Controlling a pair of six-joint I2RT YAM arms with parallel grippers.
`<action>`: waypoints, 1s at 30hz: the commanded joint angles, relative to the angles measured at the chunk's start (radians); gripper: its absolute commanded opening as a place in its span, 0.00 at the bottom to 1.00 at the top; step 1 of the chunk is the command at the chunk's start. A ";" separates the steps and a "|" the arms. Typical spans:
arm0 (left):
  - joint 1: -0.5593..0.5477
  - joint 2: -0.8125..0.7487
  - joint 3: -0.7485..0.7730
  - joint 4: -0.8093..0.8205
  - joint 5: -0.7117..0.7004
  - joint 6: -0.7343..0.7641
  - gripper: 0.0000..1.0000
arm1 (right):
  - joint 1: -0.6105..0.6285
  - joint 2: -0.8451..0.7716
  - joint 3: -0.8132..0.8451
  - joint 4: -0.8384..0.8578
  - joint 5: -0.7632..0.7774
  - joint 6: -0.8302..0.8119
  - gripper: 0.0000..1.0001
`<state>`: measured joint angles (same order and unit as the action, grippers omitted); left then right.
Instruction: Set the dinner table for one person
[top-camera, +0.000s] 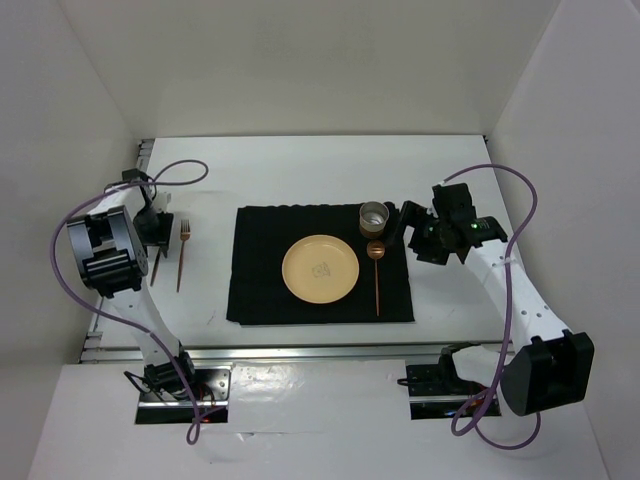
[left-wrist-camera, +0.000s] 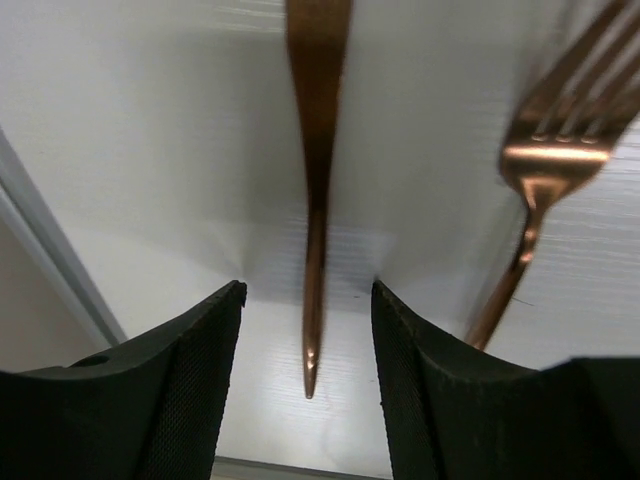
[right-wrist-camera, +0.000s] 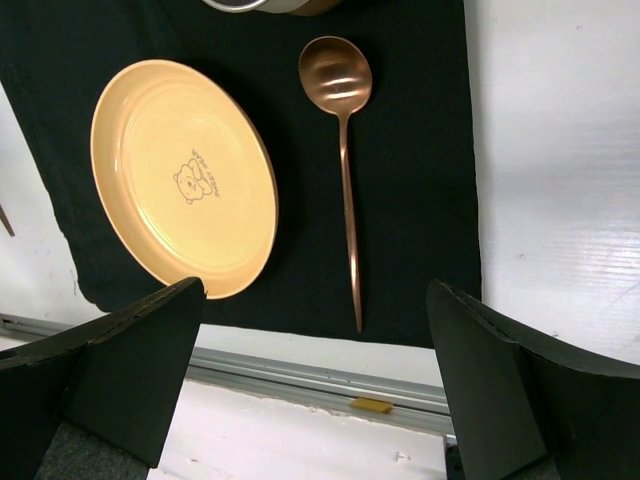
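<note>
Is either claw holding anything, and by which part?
Nothing is held. The left claw is open around a copper utensil, not gripping it; the right claw is open, empty.

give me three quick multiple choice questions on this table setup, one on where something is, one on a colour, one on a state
1. Where does the spoon lie?
A. on the placemat, right of the plate
B. on the plate
C. off the placemat, at its left

2. What colour is the plate?
A. blue
B. yellow
C. red

3. How is the left claw?
A. shut on the spoon
B. shut with nothing in it
C. open, with a copper utensil between its fingers

Answers:
1 A, the top view shows the spoon on the black cloth just right of the plate.
2 B, it looks yellow in both the top and right wrist views.
3 C, the left wrist view shows a gap on each side of the utensil.
</note>
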<state>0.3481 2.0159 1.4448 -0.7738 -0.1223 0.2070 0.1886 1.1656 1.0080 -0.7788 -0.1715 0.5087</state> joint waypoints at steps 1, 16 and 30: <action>-0.001 -0.074 -0.034 0.033 0.108 0.008 0.62 | 0.009 0.000 0.037 -0.004 0.013 0.010 1.00; -0.054 -0.115 -0.003 -0.013 0.219 0.017 0.59 | 0.028 -0.124 -0.071 -0.013 0.044 0.071 0.99; -0.113 -0.103 -0.023 0.011 0.155 -0.018 0.56 | 0.028 -0.155 -0.098 -0.040 0.064 0.071 0.99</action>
<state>0.2268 1.9327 1.4242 -0.7891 0.0761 0.2035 0.2070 1.0393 0.9020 -0.7971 -0.1337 0.5789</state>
